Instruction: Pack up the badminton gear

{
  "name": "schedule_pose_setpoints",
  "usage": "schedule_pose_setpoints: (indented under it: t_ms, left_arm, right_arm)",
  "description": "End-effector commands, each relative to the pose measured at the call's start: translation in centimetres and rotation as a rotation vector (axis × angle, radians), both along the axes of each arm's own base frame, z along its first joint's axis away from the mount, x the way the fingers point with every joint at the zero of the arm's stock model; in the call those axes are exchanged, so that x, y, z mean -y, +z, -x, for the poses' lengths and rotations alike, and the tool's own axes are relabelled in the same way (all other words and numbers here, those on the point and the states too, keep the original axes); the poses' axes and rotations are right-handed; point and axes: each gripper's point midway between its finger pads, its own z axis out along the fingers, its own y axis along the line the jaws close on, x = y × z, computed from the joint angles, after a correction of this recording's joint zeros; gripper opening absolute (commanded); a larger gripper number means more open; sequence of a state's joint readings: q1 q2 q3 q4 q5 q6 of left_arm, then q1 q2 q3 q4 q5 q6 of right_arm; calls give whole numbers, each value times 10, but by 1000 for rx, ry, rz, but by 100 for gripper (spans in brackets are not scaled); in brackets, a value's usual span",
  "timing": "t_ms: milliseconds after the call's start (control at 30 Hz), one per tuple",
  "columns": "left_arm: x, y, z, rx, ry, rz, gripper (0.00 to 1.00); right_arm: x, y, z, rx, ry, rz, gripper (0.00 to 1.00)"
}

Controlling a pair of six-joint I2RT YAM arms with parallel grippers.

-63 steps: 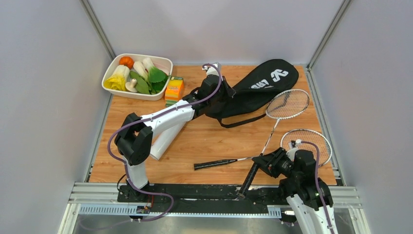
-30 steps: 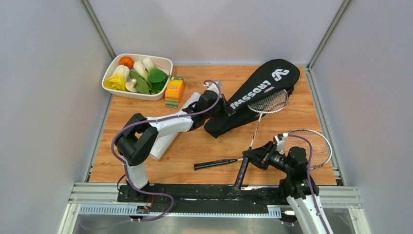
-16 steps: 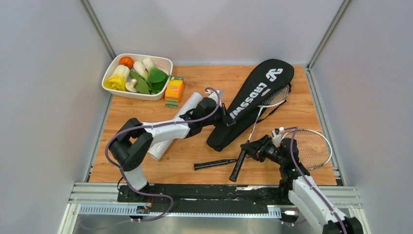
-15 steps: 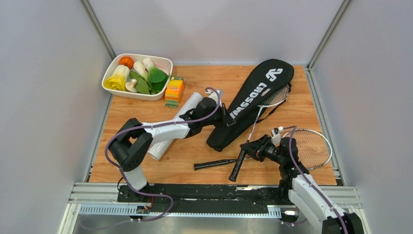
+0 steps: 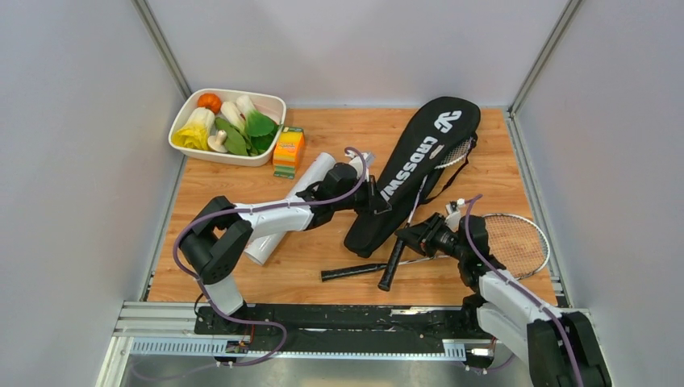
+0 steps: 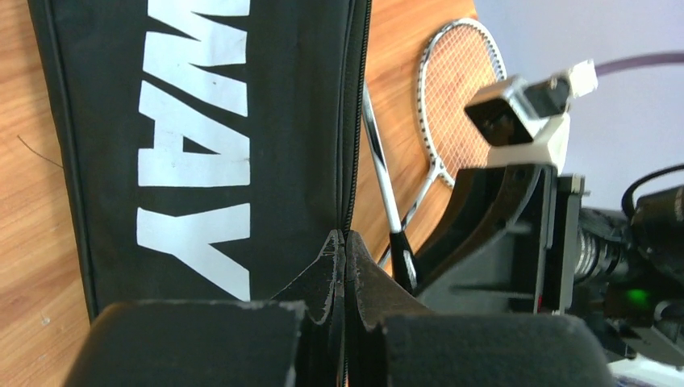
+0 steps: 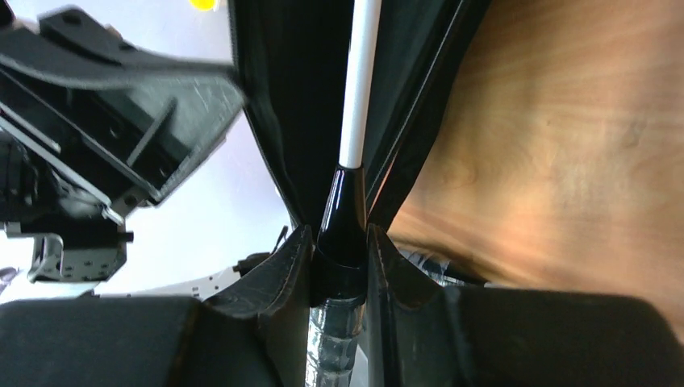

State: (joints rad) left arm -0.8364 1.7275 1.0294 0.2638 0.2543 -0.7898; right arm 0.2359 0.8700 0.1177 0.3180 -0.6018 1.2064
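Note:
The black CROSSWAY bag (image 5: 411, 173) lies diagonally at the back right of the table. My left gripper (image 5: 373, 199) is shut on the bag's zipper edge (image 6: 352, 161), as the left wrist view (image 6: 344, 242) shows. My right gripper (image 5: 406, 236) is shut on the black handle (image 7: 343, 226) of one racket. Its white shaft (image 7: 359, 81) runs into the bag, and part of its strung head (image 5: 458, 150) shows at the opening. The second racket (image 5: 516, 242) lies flat beside my right arm, handle (image 5: 347, 272) pointing left. The long white tube (image 5: 274, 230) lies under my left arm. No shuttlecocks are in view.
A white dish (image 5: 226, 158) of toy vegetables stands at the back left, with the small orange-and-green box (image 5: 289, 151) next to it. Grey walls close in both sides. A metal rail (image 5: 323, 318) runs along the near edge.
My right gripper has pushed its racket forward and left, so the head has slid deeper into the bag. The bag has swung more upright while my left gripper kept hold of its edge.

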Motion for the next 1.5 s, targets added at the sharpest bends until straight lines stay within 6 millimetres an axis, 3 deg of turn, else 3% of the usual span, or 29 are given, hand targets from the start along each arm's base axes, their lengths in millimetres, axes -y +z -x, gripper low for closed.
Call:
schedule_pose_setpoints:
  t_ms: [0,200,433,733,933,1167,1267,1467]
  left_arm:
    - [-1,22,12,60,-53,54,0]
    - [-3,24,22,43,-77,85,0]
    - [-1,34,35,-12,-97,171,0]
    - [-6,47,39,-38,-67,210,0]
    - [-10,32,41,-71,-39,189,0]
    - [-20,12,29,-69,38,91,0]
    - [-24,3,22,-54,65,46,0]
    - [-19,-10,19,-80,71,36,0]
  right_arm:
    - [2,39,-46,209,-70,23,0]
    - [0,42,-74,210,-91,46,0]
    - [8,25,-103,183,-179,109,0]
    - [15,18,-130,169,-270,112,0]
    - [13,18,-150,147,-315,89,0]
    - [2,-3,-174,129,-308,130,0]
    - [-8,-18,-182,108,-265,160,5]
    - [-1,-30,-183,60,-316,199,17]
